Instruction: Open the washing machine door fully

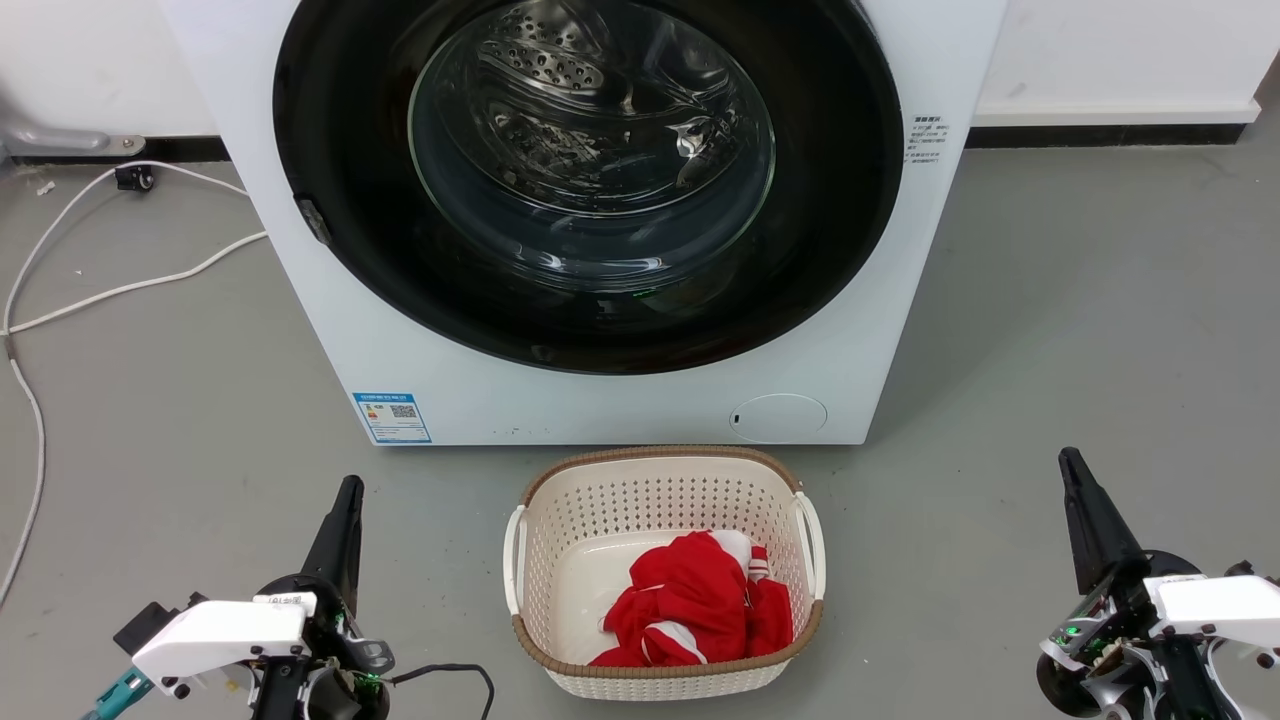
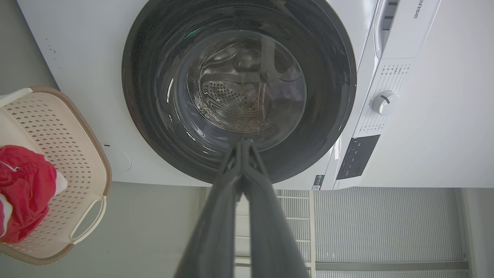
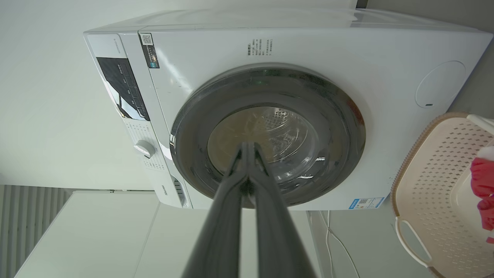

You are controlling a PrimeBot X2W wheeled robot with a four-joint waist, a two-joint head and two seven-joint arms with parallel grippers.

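Door [image 1: 590, 180] sits flush and closed on the washer [image 1: 620, 400], filling the 12 o'clock half of the head view. Nothing touches it, so the task looks not yet started; the step in hand is the approach.

Left gripper [image 1: 345, 500] rests at 7 o'clock and right gripper [image 1: 1075, 475] at 4 o'clock, both well apart from the door. Each has its fingers pressed together, clenched on nothing; both wrist views confirm the tips meet.

A dark tab on the door rim at 9 o'clock is probably the catch or handle recess, but I can't be sure.

Next move likely: raise one arm to the rim, spread or hook the fingers behind the edge, pull outward, and swing wide.

Basket [image 1: 540, 520] with red cloth [image 1: 690, 600] stands at 6 o'clock, just before the washer. It could block a low swing.
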